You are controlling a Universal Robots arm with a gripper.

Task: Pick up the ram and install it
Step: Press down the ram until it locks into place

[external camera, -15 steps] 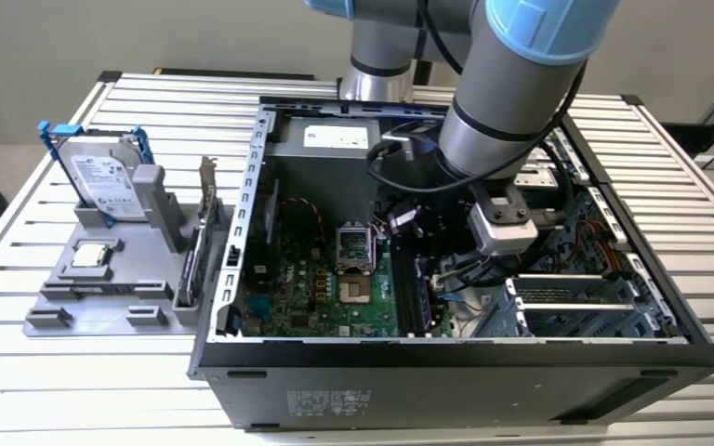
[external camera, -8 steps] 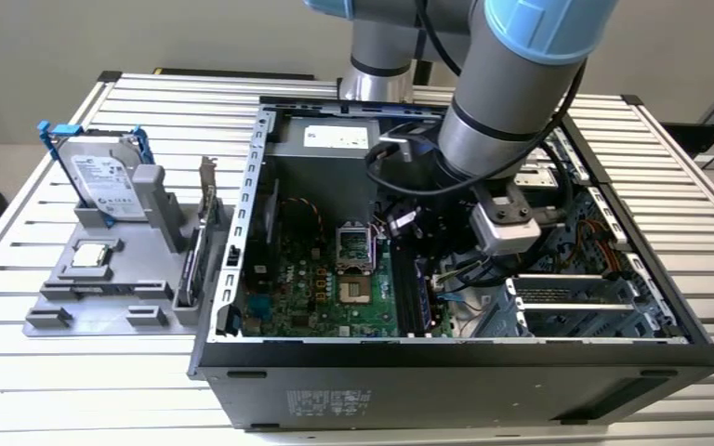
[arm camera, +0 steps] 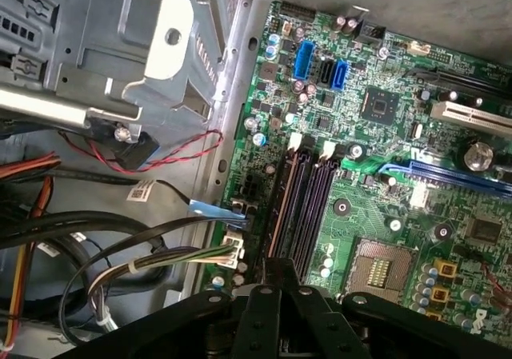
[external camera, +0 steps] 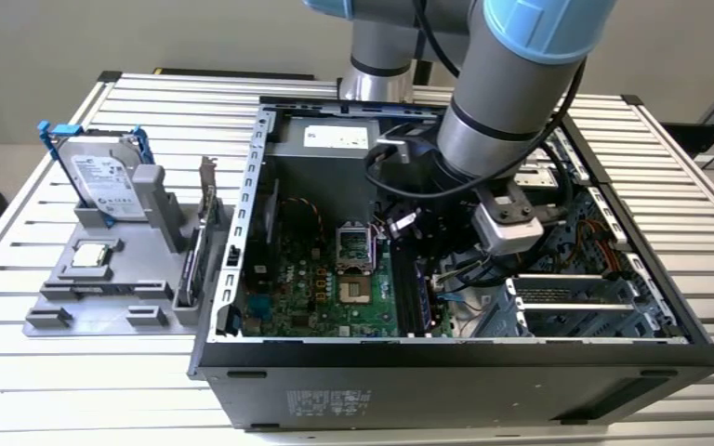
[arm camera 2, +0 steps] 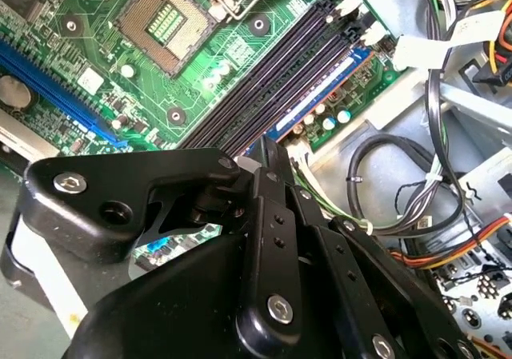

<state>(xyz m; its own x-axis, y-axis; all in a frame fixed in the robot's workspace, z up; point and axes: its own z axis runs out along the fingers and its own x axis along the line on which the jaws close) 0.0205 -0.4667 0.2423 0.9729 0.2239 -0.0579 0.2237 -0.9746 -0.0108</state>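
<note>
The ram (arm camera 2: 320, 103) stands on edge in the outermost memory slot of the green motherboard (arm camera 2: 240, 47), beside the darker slots (arm camera: 308, 207). In the first wrist view the ram (arm camera: 278, 207) is a thin line running under my black gripper (arm camera: 280, 269). The gripper (arm camera 2: 262, 149) is down inside the open computer case (external camera: 456, 358), with its fingers drawn together on the ram around its middle. The rest of the stick is hidden beneath the gripper body. From the exterior view the ram (external camera: 427, 293) is a dark strip below the arm's wrist.
Cable bundles (arm camera 2: 416, 183) and a metal drive cage (external camera: 568, 297) crowd the side next to the slots. The processor socket (external camera: 352, 246) lies on the other side. Outside the case, a grey holder (external camera: 109, 297) carries a hard drive (external camera: 99, 181) and an expansion card (external camera: 204, 232).
</note>
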